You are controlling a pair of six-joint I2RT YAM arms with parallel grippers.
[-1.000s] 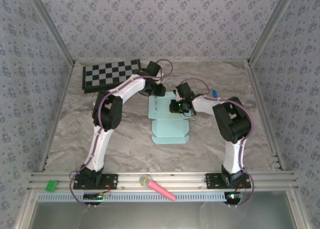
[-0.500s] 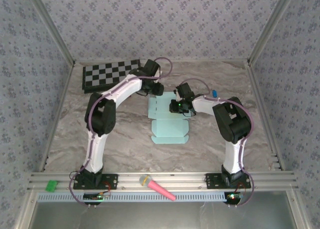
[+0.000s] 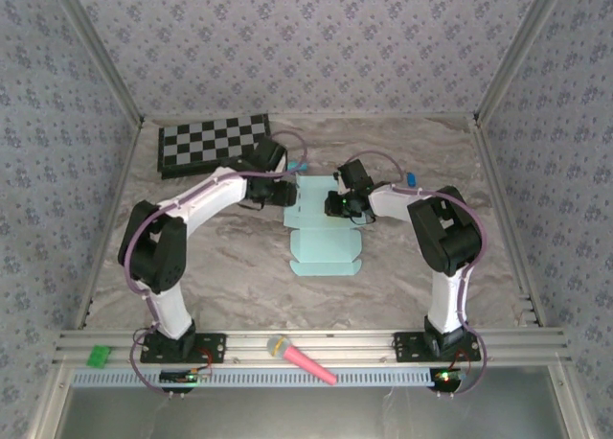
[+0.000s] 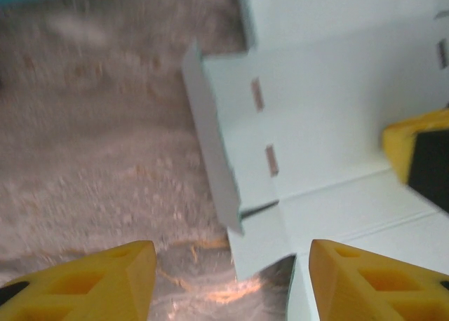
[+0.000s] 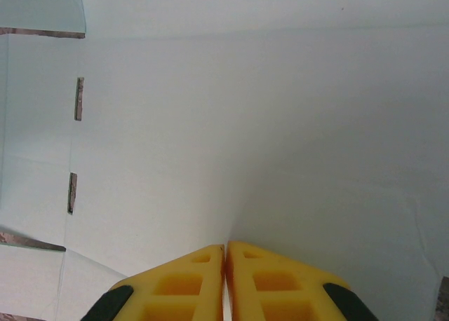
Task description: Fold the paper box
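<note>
Near rail: pink toy microphone (image 3: 302,359), green block (image 3: 99,356). Paper box (image 3: 324,240) is a flat die-cut sheet lying mid-table between the arms. Right gripper (image 5: 225,254) is on the sheet's far half, fingers pressed together, tips down on bare cardboard, grasping nothing. Left gripper (image 4: 231,258) is at the sheet's far-left edge, fingers spread wide with nothing between them. Side flap (image 4: 210,146) there is tilted up off the table. Teal pen (image 3: 302,164) is just beyond. Checkerboard (image 3: 213,142) far left.
</note>
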